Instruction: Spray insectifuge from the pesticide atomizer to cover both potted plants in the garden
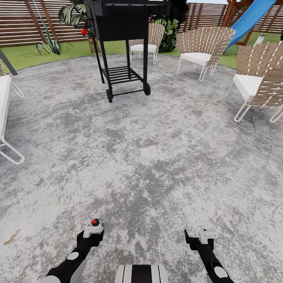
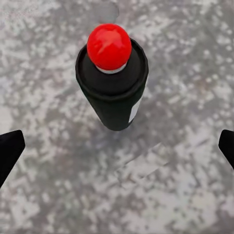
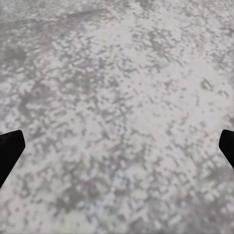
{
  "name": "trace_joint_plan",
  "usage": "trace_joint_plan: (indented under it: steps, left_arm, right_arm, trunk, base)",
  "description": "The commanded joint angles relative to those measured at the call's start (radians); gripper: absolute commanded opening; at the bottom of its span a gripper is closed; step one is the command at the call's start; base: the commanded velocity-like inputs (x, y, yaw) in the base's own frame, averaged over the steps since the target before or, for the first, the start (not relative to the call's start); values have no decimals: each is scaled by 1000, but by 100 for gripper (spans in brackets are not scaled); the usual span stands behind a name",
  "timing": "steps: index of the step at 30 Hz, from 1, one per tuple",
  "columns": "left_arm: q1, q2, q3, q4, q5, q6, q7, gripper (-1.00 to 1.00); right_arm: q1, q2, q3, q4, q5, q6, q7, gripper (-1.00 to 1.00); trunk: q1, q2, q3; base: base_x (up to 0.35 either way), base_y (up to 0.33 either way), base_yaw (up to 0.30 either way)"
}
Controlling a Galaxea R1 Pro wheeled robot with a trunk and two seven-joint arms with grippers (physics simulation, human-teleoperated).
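Left gripper [image 1: 93, 230], lower left of the head frame: its black fingers [image 2: 9, 151] stand wide apart at the two side edges of the left wrist frame. Between them, upper centre of that frame, sits the pesticide atomizer [image 2: 114, 83], a small dark cylindrical spray bottle with a pale label and a round red top. The fingertips do not touch it, yet in the head frame its red cap [image 1: 94, 222] sits right at the gripper. Whether the bottle is carried or merely stands on the paving cannot be told.

Right gripper [image 1: 200, 237], lower right of the head frame: fingers [image 3: 9, 151] likewise spread, nothing between them, above the mottled grey paved patio [image 1: 157, 157]. Both arms ride low and forward, probably a travel posture while the base moves.

Further out, upper centre of the head frame, a black wheeled barbecue cart [image 1: 124, 43] stands on the patio. White-cushioned woven chairs [image 1: 204, 49] ring its far and right edges.

At upper left, on the green lawn [image 1: 23, 55] before the brown slatted wooden fence [image 1: 23, 23], grows a low rosette of pointed green leaves [image 1: 49, 46], likely one of the potted plants. The second is not identified. A blue slide [image 1: 251, 17] rises at upper right.

Judgement: spraying has not begun; the plant is well apart from the grippers, so an approach comes first.
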Motion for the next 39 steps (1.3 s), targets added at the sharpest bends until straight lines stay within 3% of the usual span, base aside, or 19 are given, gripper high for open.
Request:
trace_joint_plan:
  steps: [1,21,30,36,39]
  left_arm:
    - [0,0,2,1,-1,-3,0,100]
    - [0,0,2,2,-1,-7,0,100]
    - [9,1,2,6,-3,-111,-4,100]
    - [10,1,2,5,-3,-122,-5,100]
    - [10,1,2,6,-3,-124,-6,100]
  right_arm:
    - [0,0,0,1,0,-3,0,100]
    - [0,0,-1,1,0,-3,0,100]
    - [0,0,0,2,0,-3,0,100]
    - [0,0,0,2,0,-3,0,100]
    - [0,0,0,2,0,-3,0,100]
  trunk:
    - [0,0,-1]
    - [0,0,-1]
    - [0,0,-1]
    - [0,0,-1]
    - [1,-1,-16]
  base:
    - [0,8,0]
    - [91,21,0]
    - [2,0,0]
    - [0,0,0]
    - [0,0,0]
